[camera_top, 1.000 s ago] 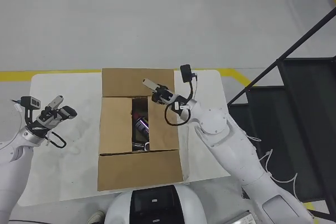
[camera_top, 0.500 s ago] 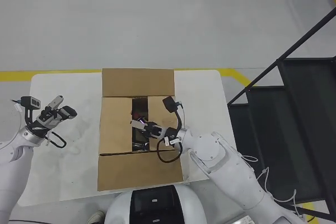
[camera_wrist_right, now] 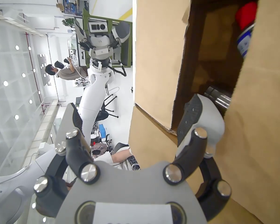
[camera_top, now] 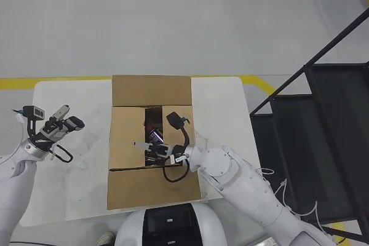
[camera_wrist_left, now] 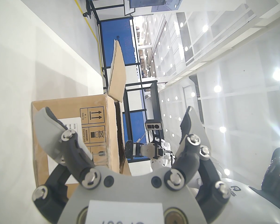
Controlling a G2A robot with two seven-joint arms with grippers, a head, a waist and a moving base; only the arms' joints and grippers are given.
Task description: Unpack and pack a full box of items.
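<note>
One corrugated cardboard box, ribbed-pad right gripper spread over it

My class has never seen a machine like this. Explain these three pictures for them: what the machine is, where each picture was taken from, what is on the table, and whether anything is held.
This is a two-armed robot at a white table. The top view looks down from a camera above its arms. The other two come from a camera on each wrist, so each shows that arm's own gripper up close. On the table stands a cardboard box, its side flaps leaving a gap. Inside are items, among them a container with a red cap. The right gripper is at that gap, its fingers open, holding nothing. The left gripper is beside the box above the table, also open and empty.
</note>
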